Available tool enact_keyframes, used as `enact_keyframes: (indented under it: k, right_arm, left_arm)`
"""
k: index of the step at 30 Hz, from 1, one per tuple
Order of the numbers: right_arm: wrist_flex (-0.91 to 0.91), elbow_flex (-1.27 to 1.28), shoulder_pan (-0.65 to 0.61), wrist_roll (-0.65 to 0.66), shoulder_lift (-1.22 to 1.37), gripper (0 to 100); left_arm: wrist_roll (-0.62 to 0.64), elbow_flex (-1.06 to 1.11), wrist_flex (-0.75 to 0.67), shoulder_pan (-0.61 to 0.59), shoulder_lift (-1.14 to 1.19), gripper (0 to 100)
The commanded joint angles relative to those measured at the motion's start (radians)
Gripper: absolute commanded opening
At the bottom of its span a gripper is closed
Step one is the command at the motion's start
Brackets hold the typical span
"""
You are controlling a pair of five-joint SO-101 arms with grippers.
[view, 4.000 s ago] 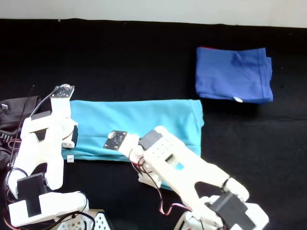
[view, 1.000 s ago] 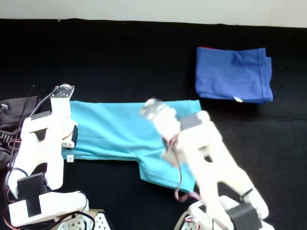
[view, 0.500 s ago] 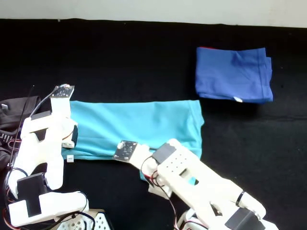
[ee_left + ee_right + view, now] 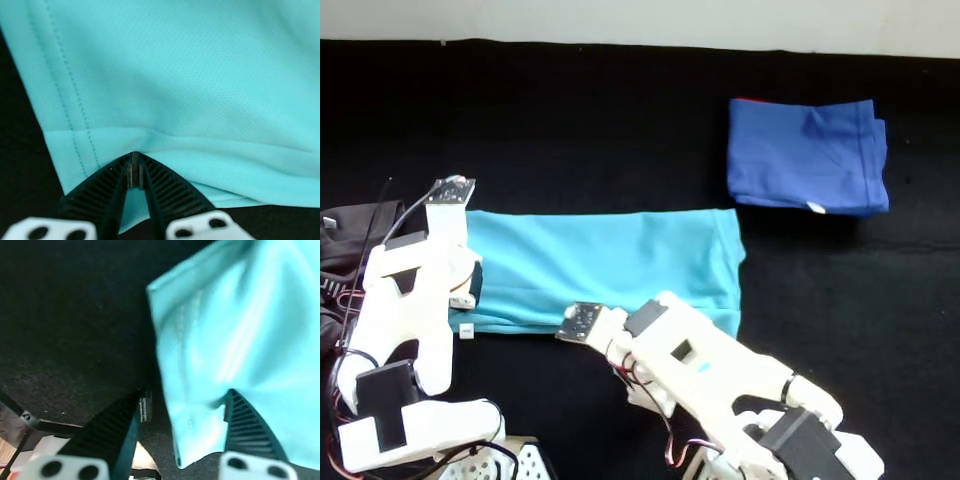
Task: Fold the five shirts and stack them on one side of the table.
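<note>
Turquoise shirt (image 4: 610, 262) flat on black surface (image 4: 570, 120), long axis side to side in the high view, one end at the left arm, the other near the folded blue shirt (image 4: 807, 155) at far right, apart from it. Left gripper (image 4: 135, 170) pinched together on a fold by the stitched hem; right gripper (image 4: 186, 402) spread apart, astride a shirt corner at the near edge. One second ago right arm was already close to the shirt's near edge, now low along that edge

Left pincer (image 4: 134, 169) pinched shut, right pincer (image 4: 186, 399) spread wide — left arm (image 4: 408, 300) and right arm (image 4: 715, 372) both stretched forward
</note>
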Motion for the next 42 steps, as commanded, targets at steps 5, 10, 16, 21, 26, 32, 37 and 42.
enact_keyframes:
  k: [5, 10, 16, 21, 26, 32, 37, 42]
  right_arm:
    - [-0.03, -0.002, 0.07, -0.005, 0.028, 0.6]
    - [0.071, -0.151, 0.202, 0.049, 0.027, 0.5]
    - [0.239, -0.438, 0.317, 0.12, 0.036, 0.5]
    - [0.252, -0.573, 0.39, 0.157, 0.054, 0.5]
    - [0.242, -0.73, 0.467, 0.172, 0.216, 0.5]
    - [0.254, -0.99, 0.495, 0.166, 0.458, 3.2]
    - [0.291, -1.145, 0.516, 0.011, 0.559, 22.8]
    - [0.252, -1.221, 0.581, -0.192, 0.585, 24.1]
  left_arm:
    - [-0.009, 0.001, -0.041, -0.012, -0.001, 1]
    - [-0.009, 0.001, -0.041, -0.012, -0.001, 1]
    - [-0.009, 0.001, -0.041, -0.012, -0.001, 1]
    - [-0.009, 0.001, -0.041, -0.012, -0.001, 1]
    - [-0.009, 0.001, -0.041, -0.012, -0.001, 1]
    - [-0.009, 0.001, -0.041, -0.012, -0.001, 1]
    - [-0.009, 0.001, -0.041, -0.012, -0.001, 1]
    - [-0.009, 0.001, -0.041, -0.012, -0.001, 1]
